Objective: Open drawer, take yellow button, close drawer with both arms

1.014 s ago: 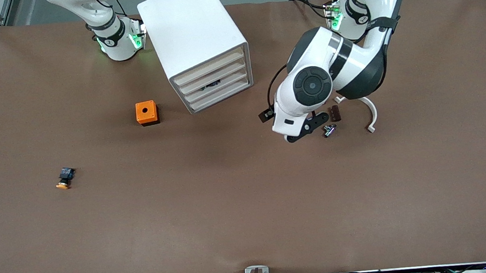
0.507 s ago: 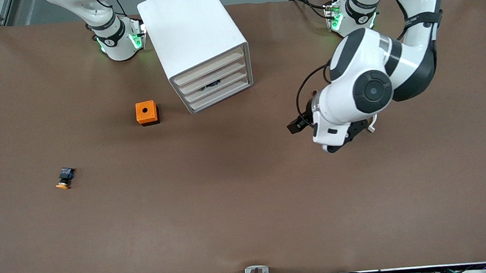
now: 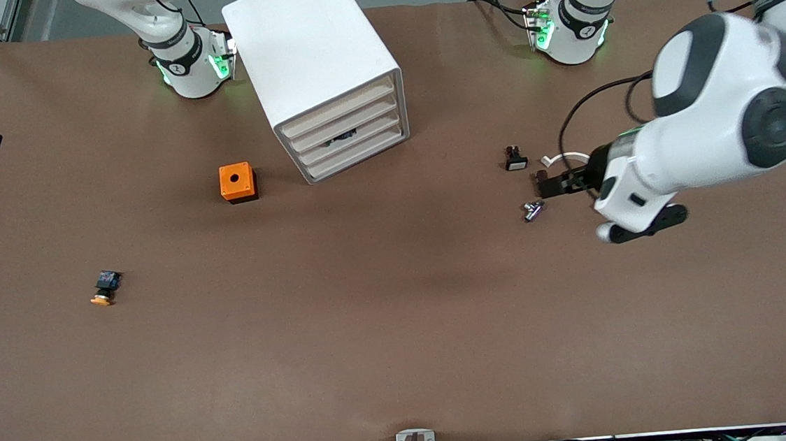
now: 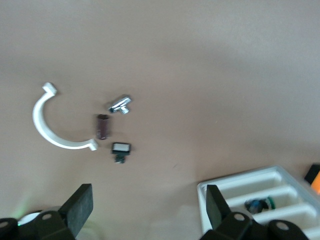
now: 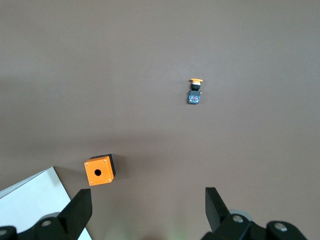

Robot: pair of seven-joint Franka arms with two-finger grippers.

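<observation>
We hang our wide left end effector over small parts; our wide right end effector waits high. We could grab the white-faced black part, not the button near the right arm's end.

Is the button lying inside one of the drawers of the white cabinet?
No, the button lies on the bare table, nearer the front camera than the orange cube.

The drawer cabinet stands near the robots' bases. The cube with a hole sits beside it, toward the right arm's end. The button lies nearer the front camera still. The curved bracket, small cylinder and metal fitting cluster toward the left arm's end.
</observation>
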